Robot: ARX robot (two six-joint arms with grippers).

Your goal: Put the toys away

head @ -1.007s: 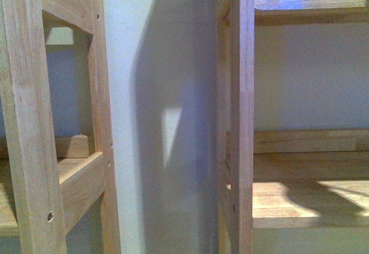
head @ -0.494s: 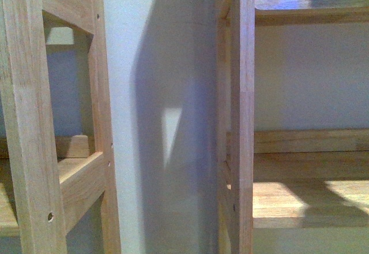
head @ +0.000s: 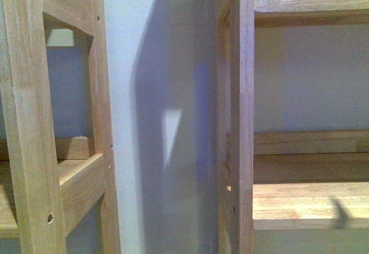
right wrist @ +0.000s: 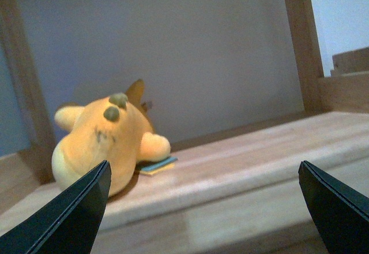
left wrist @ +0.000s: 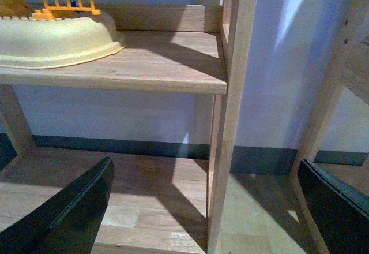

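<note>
Orange plush toy (right wrist: 104,141) lying on a wooden shelf (right wrist: 242,167) near the back wall, right gripper (right wrist: 202,208) spread wide and empty just before it, left gripper (left wrist: 213,208) likewise spread, empty, facing another shelf unit (left wrist: 230,92) holding a cream tub (left wrist: 52,40)

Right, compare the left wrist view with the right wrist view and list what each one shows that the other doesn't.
Only the left wrist view shows a cream tub on a shelf, with an orange toy fence sitting in it, plus the floor below. Only the right wrist view shows the orange plush toy lying on a shelf board with a small flat yellow and blue thing beside it. Both show wooden shelving against a pale wall, and an open, empty claw: left claw, right claw.
</note>
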